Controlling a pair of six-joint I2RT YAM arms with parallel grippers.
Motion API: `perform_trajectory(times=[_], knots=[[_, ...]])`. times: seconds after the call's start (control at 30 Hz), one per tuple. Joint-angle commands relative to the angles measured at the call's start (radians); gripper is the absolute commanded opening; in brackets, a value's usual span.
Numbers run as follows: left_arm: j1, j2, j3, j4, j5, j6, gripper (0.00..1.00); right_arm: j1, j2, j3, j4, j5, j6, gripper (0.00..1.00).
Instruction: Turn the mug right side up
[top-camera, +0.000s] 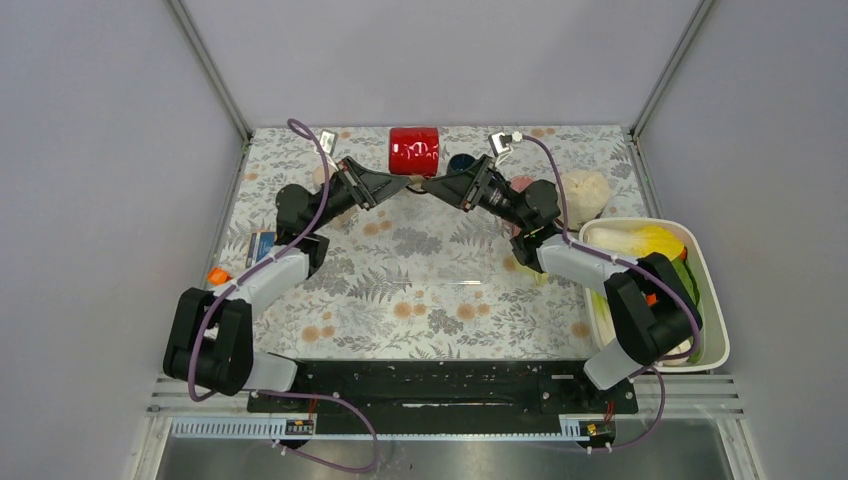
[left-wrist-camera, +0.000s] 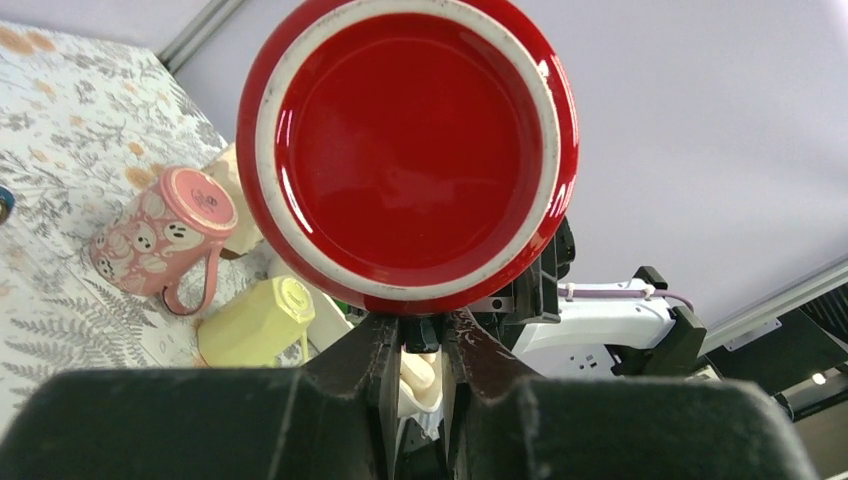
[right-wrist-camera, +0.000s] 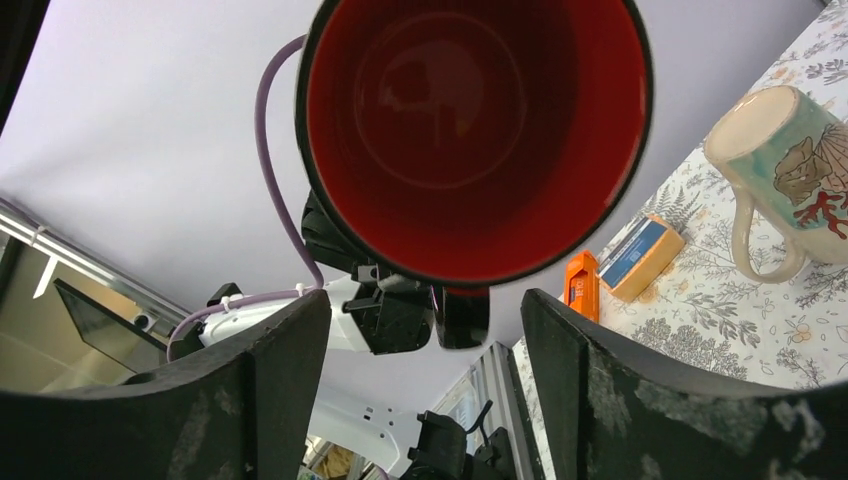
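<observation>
My left pincer (left-wrist-camera: 420, 345) is pressed together on the handle of the mug (left-wrist-camera: 408, 150), its two black fingers nearly meeting around that dark loop. The mug is at 12 o'clock above the bench (top-camera: 430, 290), lying on its side in the air, mouth neither up nor down. It is round, glossy red ceramic with a bare pale ring around its foot. The foot faces my left wrist and the open mouth faces my right wrist. The inside is the same shiny red and holds nothing. My right pincer (right-wrist-camera: 425, 300) is spread wide, one rough black finger at each side below the rim, gripping nothing.

The bench wears a cloth printed with grey ferns and orange blossoms. I count five drinking vessels:
- the mug
- a pink mug (left-wrist-camera: 165, 240) dotted with little faces, at 2 o'clock, its base showing
- a faceted yellow cup (left-wrist-camera: 255, 320) just beside the pink mug
- a cream mug (right-wrist-camera: 790, 165) at 10 o'clock, painted with coral and a shell
- a dark navy cup at 12 o'clock

At 9 o'clock lie one flat blue and tan box (right-wrist-camera: 645, 255) and, near it, one small orange thing (right-wrist-camera: 580, 283). At 4 o'clock one white tub (top-camera: 716, 310) with rounded corners holds leafy yellow and green produce; I cannot count the pieces. A cream lump (top-camera: 585, 190) sits at 2 o'clock, and I cannot tell what it is.
</observation>
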Motion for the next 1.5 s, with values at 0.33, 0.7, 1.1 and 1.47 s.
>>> perform_trajectory(times=[0.33, 0.7, 1.1, 1.47], knots=[[-0.062, 0.038, 0.048, 0.144, -0.015, 0.043, 0.0, 0.016, 0.006, -0.012, 0.016, 0.044, 0.033, 0.55], [-0.078, 0.033, 0.036, 0.142, -0.007, 0.058, 0.0, 0.01, -0.009, -0.024, 0.026, 0.08, 0.066, 0.29], [-0.095, 0.031, 0.031, 0.139, 0.023, 0.093, 0.23, -0.068, -0.077, 0.013, -0.019, 0.049, 0.041, 0.0], [-0.092, -0.004, 0.031, 0.041, 0.025, 0.155, 0.99, -0.114, -0.161, 0.095, -0.352, -0.038, -0.328, 0.0]])
